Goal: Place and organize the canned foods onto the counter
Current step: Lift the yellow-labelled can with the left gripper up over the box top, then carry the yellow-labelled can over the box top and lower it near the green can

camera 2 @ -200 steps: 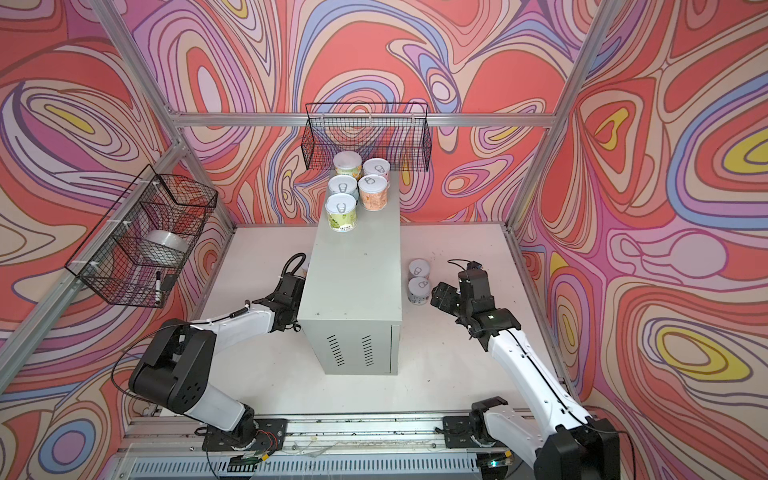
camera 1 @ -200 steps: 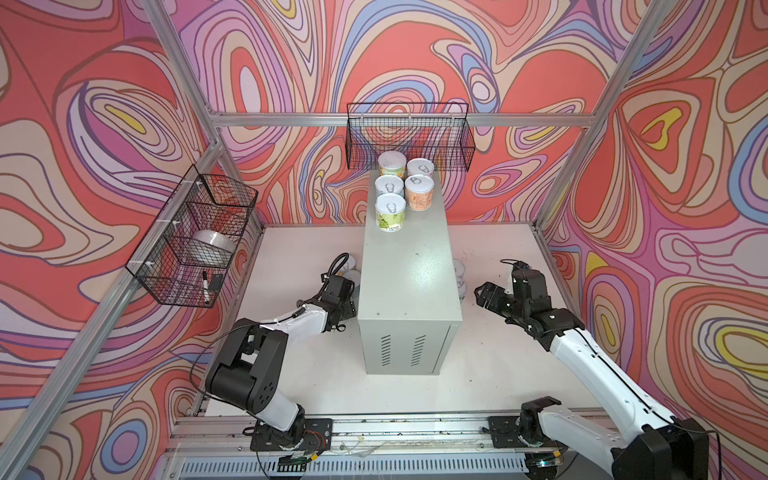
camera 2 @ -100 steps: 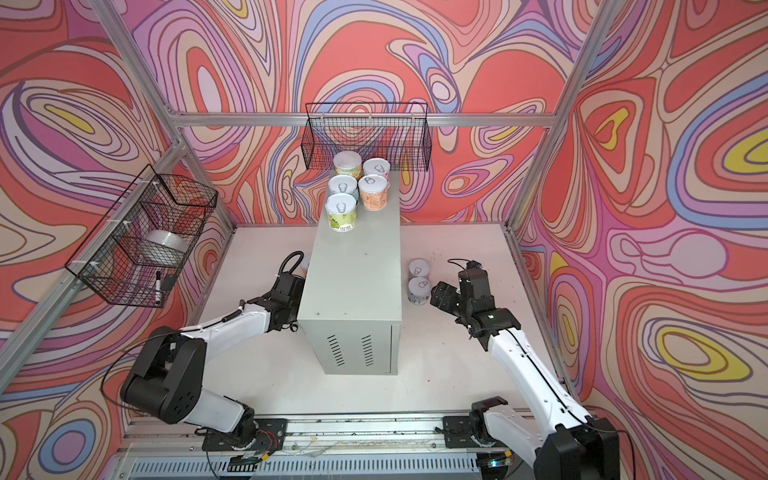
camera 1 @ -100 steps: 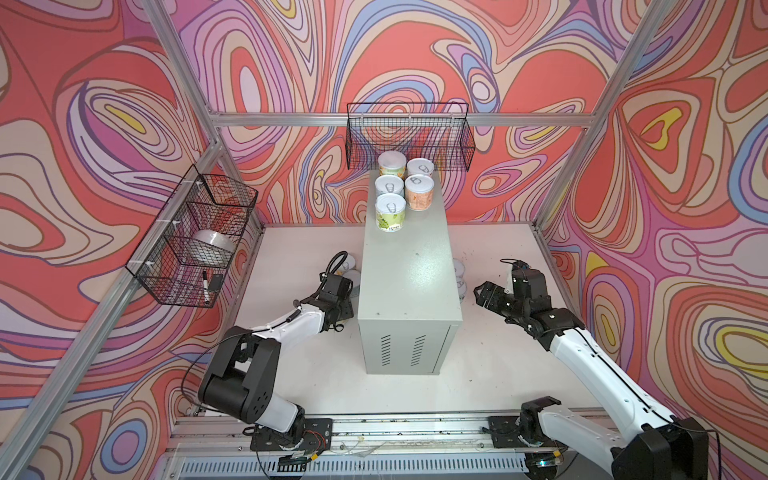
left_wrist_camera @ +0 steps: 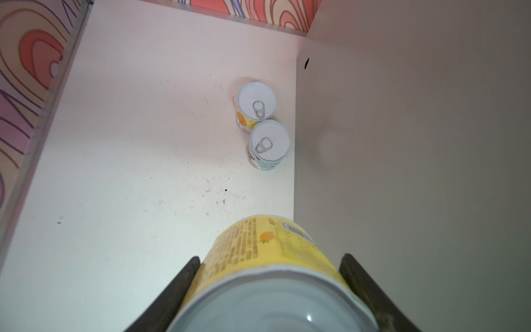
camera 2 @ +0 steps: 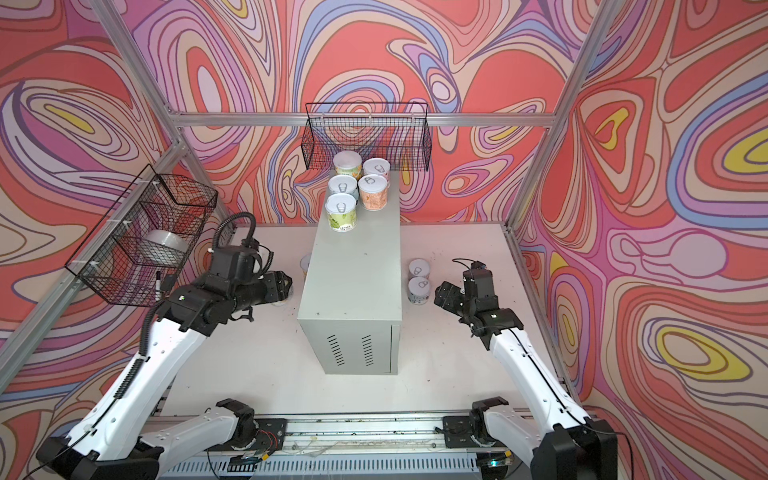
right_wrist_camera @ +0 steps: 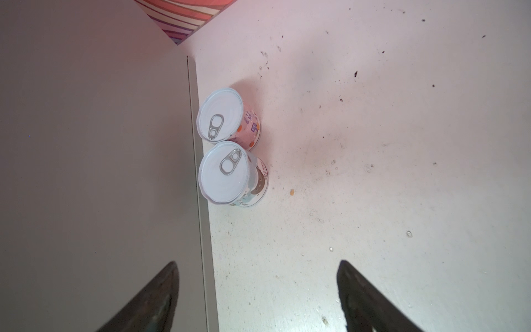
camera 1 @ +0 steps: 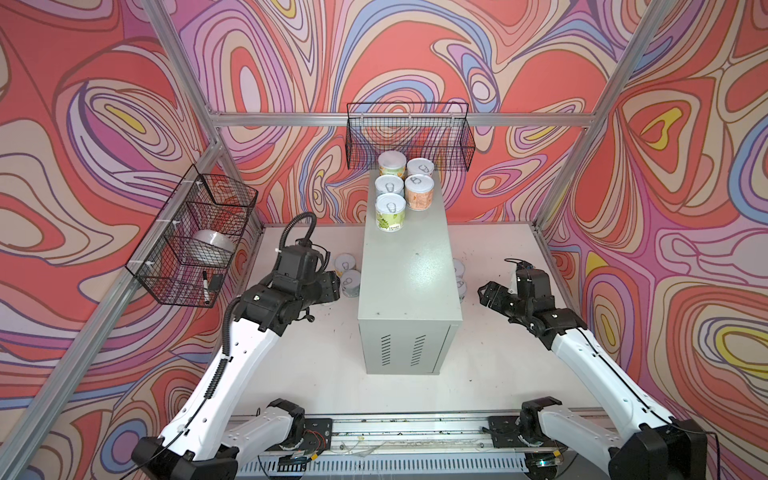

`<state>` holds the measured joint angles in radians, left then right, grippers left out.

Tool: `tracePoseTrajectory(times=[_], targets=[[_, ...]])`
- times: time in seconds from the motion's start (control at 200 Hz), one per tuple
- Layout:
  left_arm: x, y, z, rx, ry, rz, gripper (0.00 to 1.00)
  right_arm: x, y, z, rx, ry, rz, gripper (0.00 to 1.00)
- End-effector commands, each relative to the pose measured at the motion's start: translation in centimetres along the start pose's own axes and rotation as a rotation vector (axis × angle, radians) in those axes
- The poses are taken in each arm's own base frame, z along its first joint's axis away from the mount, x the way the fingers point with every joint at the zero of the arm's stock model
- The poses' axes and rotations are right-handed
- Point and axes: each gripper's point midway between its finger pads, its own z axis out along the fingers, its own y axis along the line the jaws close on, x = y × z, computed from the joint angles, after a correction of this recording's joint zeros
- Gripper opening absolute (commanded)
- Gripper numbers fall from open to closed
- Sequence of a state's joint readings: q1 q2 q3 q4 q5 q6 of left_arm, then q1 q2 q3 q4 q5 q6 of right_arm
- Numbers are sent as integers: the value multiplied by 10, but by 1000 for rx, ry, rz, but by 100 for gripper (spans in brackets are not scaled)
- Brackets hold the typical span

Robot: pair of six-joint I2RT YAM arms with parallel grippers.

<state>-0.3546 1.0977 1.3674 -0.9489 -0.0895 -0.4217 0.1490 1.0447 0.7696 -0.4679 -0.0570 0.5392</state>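
- Holding a yellow can [left_wrist_camera: 258,244] by its sides, the left claw [left_wrist_camera: 271,260] hangs beside the counter [camera 1: 409,274]; this can is not yet placed.
- Wide and empty, the right claw [right_wrist_camera: 257,264] points at two cans [right_wrist_camera: 224,172] just beside the counter's right wall.
- On the white surface [left_wrist_camera: 129,158] by its left wall stand two more cans [left_wrist_camera: 269,140].
- At the counter's far end sit five cans [camera 1: 390,212], grouped: about half done.

You see walls [camera 1: 415,62] swirled in coral, lilac, cream, blue and yellow. Your counter [camera 1: 409,282] is plain light grey, and the tabletop [right_wrist_camera: 373,143] is white with dark specks. All lids are silver: note the yellow-labelled can [left_wrist_camera: 273,247], green-labelled can [camera 1: 390,218], salmon-pink can [camera 1: 419,198] and pale-blue can [right_wrist_camera: 230,175]. The wire baskets [camera 1: 409,137] are black.
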Motion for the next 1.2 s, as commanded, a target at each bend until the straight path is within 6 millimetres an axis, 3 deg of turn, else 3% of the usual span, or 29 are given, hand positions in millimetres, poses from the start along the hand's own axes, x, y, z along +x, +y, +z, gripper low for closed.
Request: tracePoseTrajectory(times=[0.0,0.14,0.29,0.541,0.806,1.192], targets=[[-8,1,-47,-6,41,118,0,2,-3,-1,-16,-1,-6,88],[-45,-15,-88,40,0,177,0,0,-7,-7,-14,-19,-4,89],[-69,-34,-113,59,-73,247,0,-2,-10,-9,-12,-28,7,88],[-73,-82,-112,190,-99,273,0,-11,-4,-16,-25,-44,6,89],[-63,-143,-100,219,-107,436,0,-16,-2,-22,-21,-60,-3,88],[-62,-194,-69,231,-124,529,0,-20,-4,-26,-8,-74,-14,88]])
